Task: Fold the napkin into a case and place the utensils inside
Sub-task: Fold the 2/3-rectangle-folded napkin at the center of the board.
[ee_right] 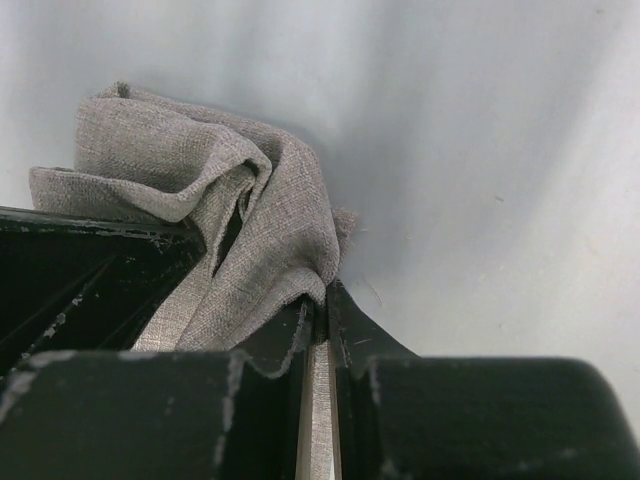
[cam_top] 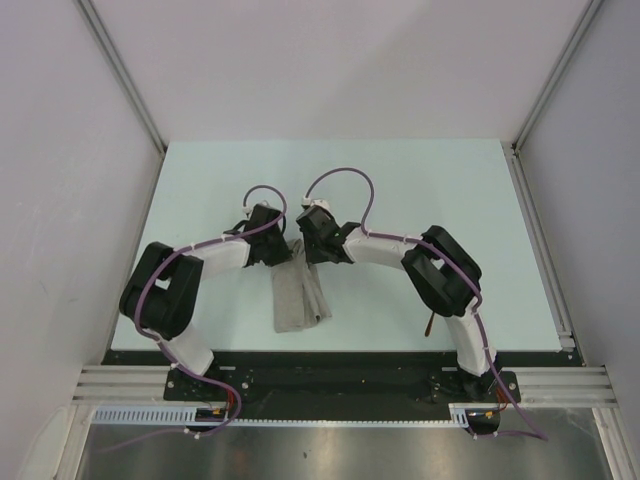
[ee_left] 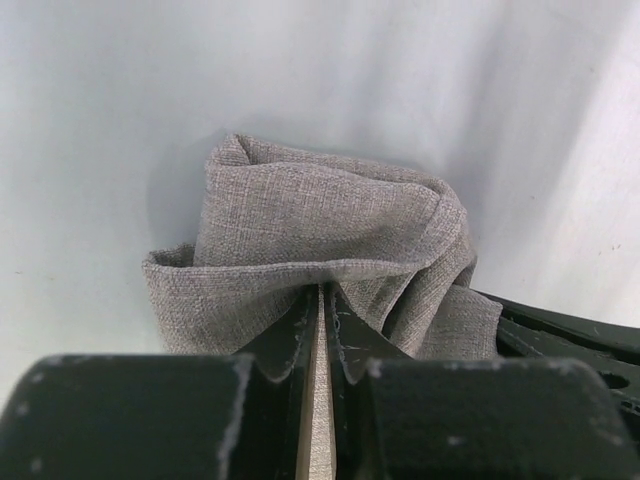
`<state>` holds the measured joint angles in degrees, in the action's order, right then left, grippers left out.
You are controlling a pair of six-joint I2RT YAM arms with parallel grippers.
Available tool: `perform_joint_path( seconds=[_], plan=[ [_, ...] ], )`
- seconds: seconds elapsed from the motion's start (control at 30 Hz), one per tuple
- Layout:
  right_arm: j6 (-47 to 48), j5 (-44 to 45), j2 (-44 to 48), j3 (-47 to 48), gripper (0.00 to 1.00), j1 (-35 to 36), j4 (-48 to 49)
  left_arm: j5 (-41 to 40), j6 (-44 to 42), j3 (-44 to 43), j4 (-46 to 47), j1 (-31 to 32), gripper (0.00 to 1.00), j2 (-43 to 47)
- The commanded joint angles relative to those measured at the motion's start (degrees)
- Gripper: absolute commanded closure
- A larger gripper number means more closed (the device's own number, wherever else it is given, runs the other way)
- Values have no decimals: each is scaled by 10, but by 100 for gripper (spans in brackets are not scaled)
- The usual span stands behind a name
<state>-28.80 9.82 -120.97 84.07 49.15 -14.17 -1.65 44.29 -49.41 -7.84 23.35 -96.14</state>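
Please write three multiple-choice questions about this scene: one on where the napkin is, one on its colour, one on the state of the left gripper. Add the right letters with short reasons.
1. Where is the napkin?
A. between the left gripper and right gripper
B. far from both arms
C. out of every view
2. What colour is it?
A. red
B. grey-beige
C. blue
3. How is the left gripper?
A. wide open
B. shut on the napkin
C. shut on nothing
Answers: 1 A, the top view shows it between the two; 2 B, both wrist views show grey-beige weave; 3 B, its jaws pinch a fold of cloth.
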Motion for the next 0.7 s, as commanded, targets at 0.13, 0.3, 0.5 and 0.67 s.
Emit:
perform_joint_path(
  seconds=[0.13, 0.3, 0.5, 0.67],
  plan=[
    [-24, 81, 47, -70, 100, -19, -31, -42, 16, 32, -2, -13, 90, -13],
    [-27, 94, 55, -72, 100, -22, -39, -35, 2, 58, 28, -17, 86, 12],
    [-23, 76, 73, -88, 100, -23, -17, -18, -18, 61, 38, -20, 84, 37],
    [-27, 68, 76, -90, 100, -26, -16, -5, -32, 53, 34, -20, 82, 56]
  ],
)
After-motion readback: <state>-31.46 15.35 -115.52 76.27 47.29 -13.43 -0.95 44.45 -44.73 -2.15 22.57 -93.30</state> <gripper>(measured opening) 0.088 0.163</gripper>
